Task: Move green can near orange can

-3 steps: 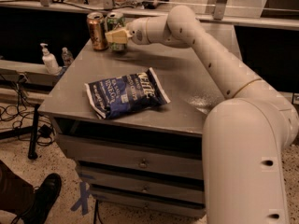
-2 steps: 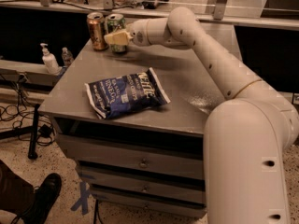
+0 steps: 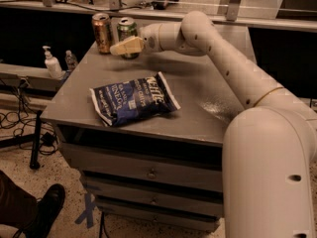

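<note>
Green can at open gripper, just beside orange can; blue chip bag nearer front, well apart.

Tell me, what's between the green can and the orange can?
Nothing: the camera view shows a bare gap between the orange can and green can. The gripper is in front of the green can.
</note>
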`<state>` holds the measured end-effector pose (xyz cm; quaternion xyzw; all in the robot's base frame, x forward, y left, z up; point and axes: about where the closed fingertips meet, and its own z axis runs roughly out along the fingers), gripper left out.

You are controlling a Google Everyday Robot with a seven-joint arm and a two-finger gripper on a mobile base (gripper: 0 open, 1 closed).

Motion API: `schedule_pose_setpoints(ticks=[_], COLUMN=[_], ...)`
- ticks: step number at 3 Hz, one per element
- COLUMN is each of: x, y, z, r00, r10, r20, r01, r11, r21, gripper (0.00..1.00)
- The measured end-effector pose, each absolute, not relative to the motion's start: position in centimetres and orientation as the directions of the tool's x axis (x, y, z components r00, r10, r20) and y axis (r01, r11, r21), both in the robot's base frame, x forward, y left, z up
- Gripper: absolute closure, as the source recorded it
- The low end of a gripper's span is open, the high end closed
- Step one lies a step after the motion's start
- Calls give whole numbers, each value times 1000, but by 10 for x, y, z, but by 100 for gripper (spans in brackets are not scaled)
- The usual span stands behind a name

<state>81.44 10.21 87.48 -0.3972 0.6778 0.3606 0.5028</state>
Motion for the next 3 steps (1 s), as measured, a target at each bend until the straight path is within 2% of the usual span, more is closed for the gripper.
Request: schedule_pose_setpoints(ticks=[1, 2, 3], x=[809, 800, 781], y=[85, 42, -23], z=[882, 902, 935], r00=[-176, -155, -128], r10=[-188, -207, -244], r20=[-966, -966, -961], r01=[-891, -860, -793], r11=[447, 509, 608], r21=[76, 29, -49], gripper=[0, 0, 0])
